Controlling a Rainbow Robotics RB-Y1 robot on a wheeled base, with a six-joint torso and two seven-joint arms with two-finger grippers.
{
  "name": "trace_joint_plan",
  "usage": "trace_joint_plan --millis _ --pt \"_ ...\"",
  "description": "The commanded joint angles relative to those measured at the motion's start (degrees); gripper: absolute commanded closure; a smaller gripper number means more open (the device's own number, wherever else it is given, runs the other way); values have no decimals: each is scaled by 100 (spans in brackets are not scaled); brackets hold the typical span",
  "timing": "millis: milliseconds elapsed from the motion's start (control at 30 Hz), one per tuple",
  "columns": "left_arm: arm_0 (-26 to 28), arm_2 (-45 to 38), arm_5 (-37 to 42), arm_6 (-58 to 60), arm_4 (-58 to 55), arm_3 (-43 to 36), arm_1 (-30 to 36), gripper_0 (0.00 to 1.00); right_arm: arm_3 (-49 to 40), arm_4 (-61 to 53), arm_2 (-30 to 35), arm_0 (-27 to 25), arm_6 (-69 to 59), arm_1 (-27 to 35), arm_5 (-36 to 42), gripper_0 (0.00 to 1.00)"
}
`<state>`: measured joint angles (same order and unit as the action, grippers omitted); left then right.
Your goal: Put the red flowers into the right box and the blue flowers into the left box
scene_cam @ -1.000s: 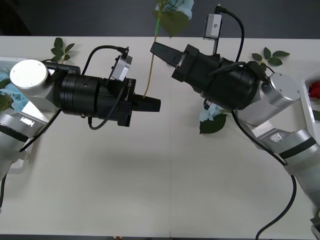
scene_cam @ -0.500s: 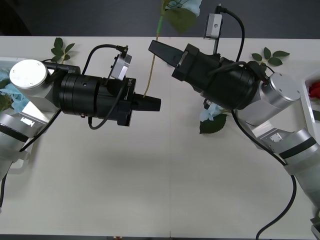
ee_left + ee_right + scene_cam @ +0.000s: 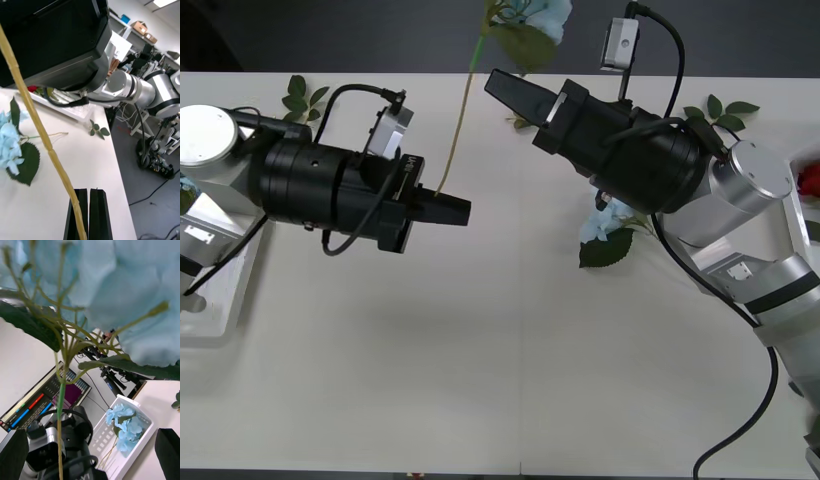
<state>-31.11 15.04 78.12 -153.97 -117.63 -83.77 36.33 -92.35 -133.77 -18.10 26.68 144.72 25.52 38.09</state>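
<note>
- My left gripper (image 3: 463, 210) is hanging above the table (image 3: 480, 380), left of centre, with its black fingers (image 3: 89, 213) pressed together and pointing toward my right arm.
- It is pinching the lower end of a blue flower's stem (image 3: 452, 150); in the left wrist view the tan stem (image 3: 41, 135) is running down beside the closed fingers.
- The stem is rising at a slant from the fingertips to the blue head (image 3: 542, 14) and a large leaf (image 3: 520, 44) at the far edge of the front view.
- My right gripper (image 3: 498, 85) is hovering just beside that head, aimed at the stem. Its fingers (image 3: 168, 453) are sitting wide apart and are holding nothing.
- In the right wrist view the blue head (image 3: 123, 288) is looming close overhead.
- Another blue flower (image 3: 602, 232) is lying on the table under my right arm.
- The left box (image 3: 123, 442) is sitting at the table's left edge with blue flowers (image 3: 123, 426) inside.
- A red flower (image 3: 809, 181) is lying in the right box (image 3: 791, 200) at the right edge.
- Leaf sprigs (image 3: 304, 97) are lying near the far edge on both sides.
</note>
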Motion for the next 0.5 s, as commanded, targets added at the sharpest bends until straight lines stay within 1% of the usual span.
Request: trace_joint_plan --millis 33,167,333,400,433,500 --pt "-97 -387 380 -72 -58 -183 542 100 -283 -79 88 39 170 234 58 1" --pt "8 -844 793 262 82 -183 806 100 -283 -211 140 39 179 357 120 1" --pt "245 -1882 1426 640 618 -218 1017 100 -476 -228 167 31 30 867 225 1" --pt "351 -2453 1742 843 1031 -271 1060 100 -608 -141 158 31 -410 1209 296 2" --pt "377 -2593 1821 895 1137 -280 1060 100 -661 -79 158 39 -551 1306 304 1" --pt "491 -3174 2102 1159 1568 -368 1078 100 -925 273 167 39 -1324 1719 304 1"
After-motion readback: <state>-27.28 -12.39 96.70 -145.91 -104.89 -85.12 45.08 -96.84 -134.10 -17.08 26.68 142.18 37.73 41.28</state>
